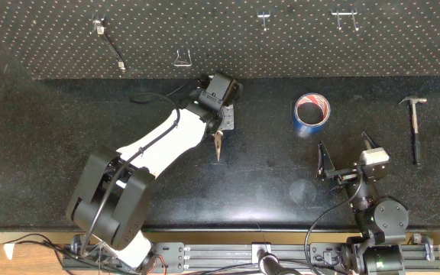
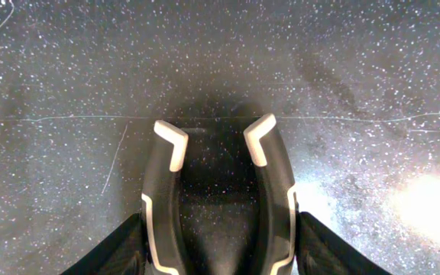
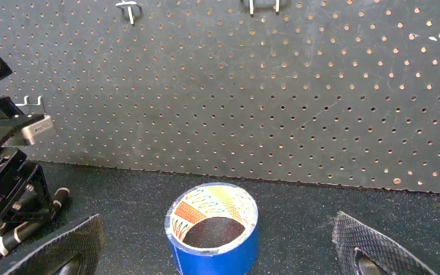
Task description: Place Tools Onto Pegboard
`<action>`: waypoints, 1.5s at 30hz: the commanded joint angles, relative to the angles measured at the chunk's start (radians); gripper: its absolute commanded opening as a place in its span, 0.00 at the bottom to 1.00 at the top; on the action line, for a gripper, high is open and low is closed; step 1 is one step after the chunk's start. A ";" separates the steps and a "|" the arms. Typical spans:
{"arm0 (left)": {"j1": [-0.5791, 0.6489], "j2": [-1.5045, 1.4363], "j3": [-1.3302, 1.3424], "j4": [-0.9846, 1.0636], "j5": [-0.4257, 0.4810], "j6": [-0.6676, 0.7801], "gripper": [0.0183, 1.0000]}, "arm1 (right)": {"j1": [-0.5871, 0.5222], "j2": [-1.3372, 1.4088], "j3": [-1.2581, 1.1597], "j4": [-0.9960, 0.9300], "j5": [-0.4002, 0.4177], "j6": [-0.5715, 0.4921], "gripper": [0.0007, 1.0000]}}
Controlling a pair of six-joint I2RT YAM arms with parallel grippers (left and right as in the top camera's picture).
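Left gripper (image 2: 216,142): fingers part-closed, gripping pliers by the handles. Pliers (image 1: 218,142) held between this gripper's fingers, nose pointing away from pegboard (image 3: 319,99). Right gripper (image 1: 344,141): fingers wide apart, holding nothing, facing pegboard. Blue tape roll (image 3: 212,225) stands straight ahead of it, in line with gap, no contact. Hammer (image 1: 415,130) well off to right gripper's right, head toward pegboard. Bare hook (image 1: 182,58) on pegboard beyond left gripper.
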 commanded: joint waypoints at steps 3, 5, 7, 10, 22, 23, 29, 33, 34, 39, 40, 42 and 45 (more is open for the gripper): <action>0.003 0.017 0.019 0.032 0.029 -0.003 0.01 | 0.008 -0.006 -0.004 -0.003 0.001 0.008 0.98; 0.003 -0.011 0.019 0.031 0.028 -0.002 0.01 | 0.008 -0.006 -0.004 -0.003 0.001 0.007 0.98; 0.003 -0.089 0.019 0.004 0.013 -0.001 0.01 | 0.008 -0.006 -0.004 -0.003 0.001 0.007 0.98; 0.004 -0.246 0.001 -0.094 -0.040 0.002 0.01 | 0.008 -0.006 -0.004 -0.003 0.001 0.007 0.98; 0.203 -0.634 -0.053 0.334 -0.148 0.416 0.01 | 0.008 -0.006 -0.004 -0.003 0.001 0.007 0.98; 0.208 -0.614 -0.053 0.404 -0.148 0.443 0.01 | 0.008 -0.006 -0.004 -0.003 0.001 0.007 0.98; 0.235 -0.348 -0.053 0.822 -0.148 0.493 0.01 | 0.008 -0.006 -0.004 -0.003 0.001 0.007 0.98; 0.234 -0.266 -0.053 0.892 -0.148 0.493 0.01 | 0.008 -0.006 -0.004 -0.003 0.001 0.007 0.97; 0.233 -0.258 -0.053 0.897 -0.148 0.492 0.01 | 0.008 -0.006 -0.004 -0.003 0.001 0.007 0.98; 0.233 -0.228 -0.055 0.895 -0.148 0.492 0.01 | 0.008 -0.006 -0.004 -0.003 0.001 0.007 0.98; 0.233 -0.216 -0.055 0.894 -0.140 0.492 0.01 | 0.008 -0.006 -0.004 -0.003 0.001 0.007 0.98; 0.233 -0.203 -0.055 0.893 -0.132 0.492 0.01 | 0.008 -0.006 -0.004 -0.004 0.001 0.008 0.98; 0.233 -0.175 -0.055 0.894 -0.108 0.488 0.01 | 0.008 -0.006 -0.004 -0.003 0.001 0.007 0.98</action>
